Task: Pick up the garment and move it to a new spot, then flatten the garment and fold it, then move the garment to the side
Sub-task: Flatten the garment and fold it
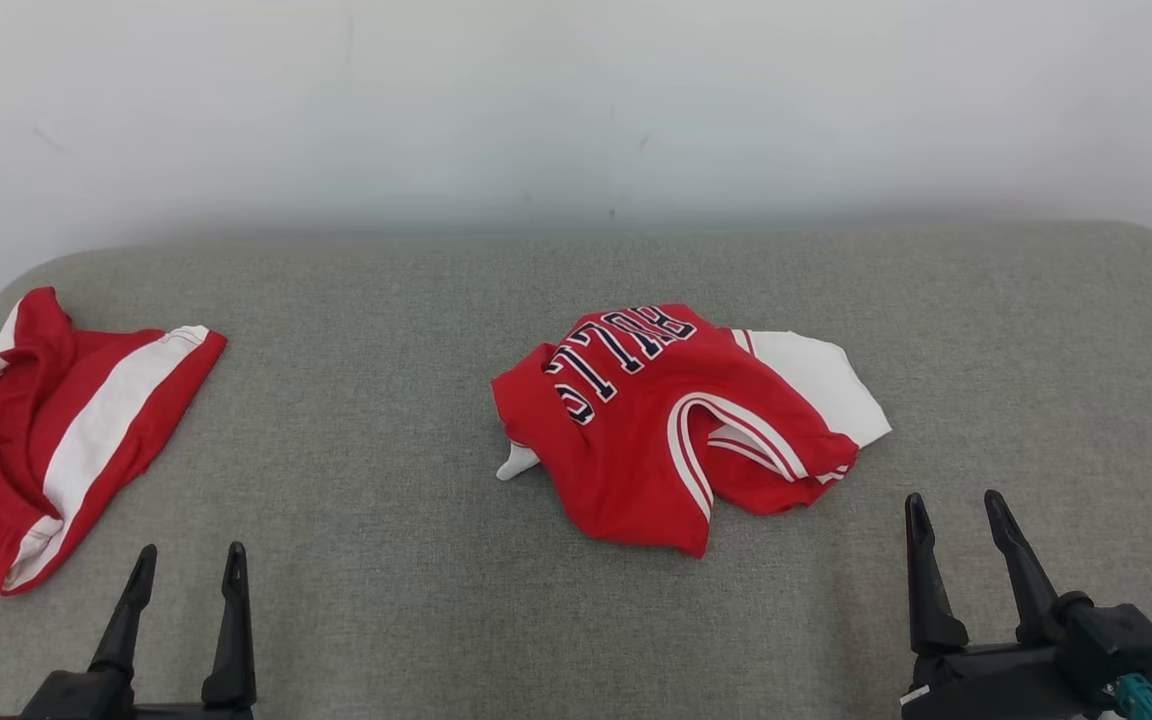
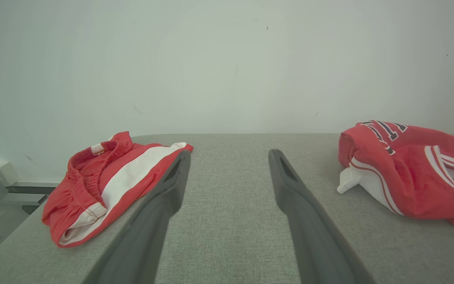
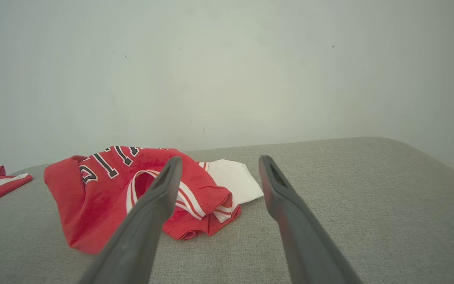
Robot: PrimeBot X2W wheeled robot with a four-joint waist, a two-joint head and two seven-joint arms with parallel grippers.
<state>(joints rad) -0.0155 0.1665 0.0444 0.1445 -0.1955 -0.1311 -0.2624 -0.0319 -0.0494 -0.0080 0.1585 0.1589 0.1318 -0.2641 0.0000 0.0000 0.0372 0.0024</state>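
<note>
Crumpled red jersey (image 1: 656, 420) with white trim lies on coarse grey fabric (image 1: 416, 560).

Crumpled jersey (image 3: 87, 203), perhaps clear of hand (image 3: 220, 159)

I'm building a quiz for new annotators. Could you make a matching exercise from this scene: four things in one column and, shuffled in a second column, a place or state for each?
Things
1. lettered jersey
2. striped shorts
3. left gripper
4. right gripper

Places or states
A. open and empty, at the lower right of the head view
B. crumpled near the middle of the grey surface
C. bunched at the surface's left edge
D. open and empty, at the lower left, beside the shorts

Pairs: 1-B, 2-C, 3-D, 4-A
</note>
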